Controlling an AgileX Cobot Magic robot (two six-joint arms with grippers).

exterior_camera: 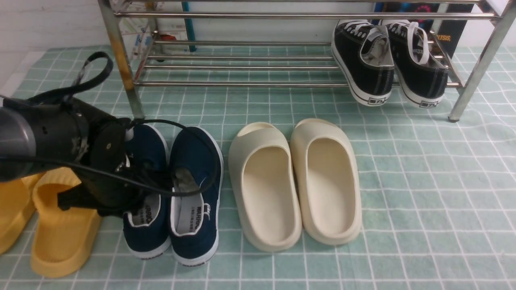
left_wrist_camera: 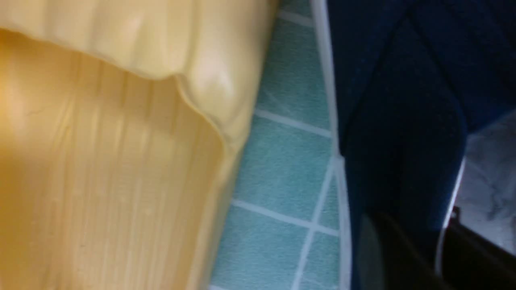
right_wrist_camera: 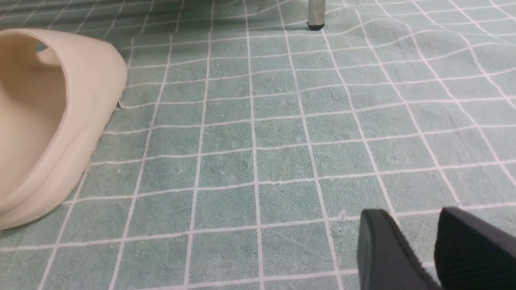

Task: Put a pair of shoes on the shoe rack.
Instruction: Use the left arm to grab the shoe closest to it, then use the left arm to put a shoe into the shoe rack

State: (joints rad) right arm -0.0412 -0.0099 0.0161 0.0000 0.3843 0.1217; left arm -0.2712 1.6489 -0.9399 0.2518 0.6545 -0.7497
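Far L of the rack's rusty L leg you've got yellow slides on the mat, cut off by the frame edge. Your L arm lies over them, wrist end down on the navy shoes. Its cable loops across the R shoe's opening. L gripper is partly visible from the front. The wrist cam is blurry but shows its fingers narrow, one outside & one inside the L shoe's white collar, pinched on that wall. A yellow slide sits just beside that shoe, w/ a thin strip of mat btwn.

Navy shoes: on the mat in front of the rack, near its L leg, not on it. They're side by side, touching, flat on their soles. Long axes run front-to-back, square to the rack's bars. Toes point at the rack; heels w/ the WARRIOR print face you. The rusty leg stands just ahead of the L shoe's toe.

Next R, in front of the rack's middle: cream slides, side by side, toes toward the rack too.

On the rack's lower shelf, R end: black sneakers, heels tipped down over the front bar.

R gripper shows only in its wrist cam, low over the mat in front of the rack's R leg, w/ a cream slide nearby. Fingers are a narrow gap apart, holding nothing.
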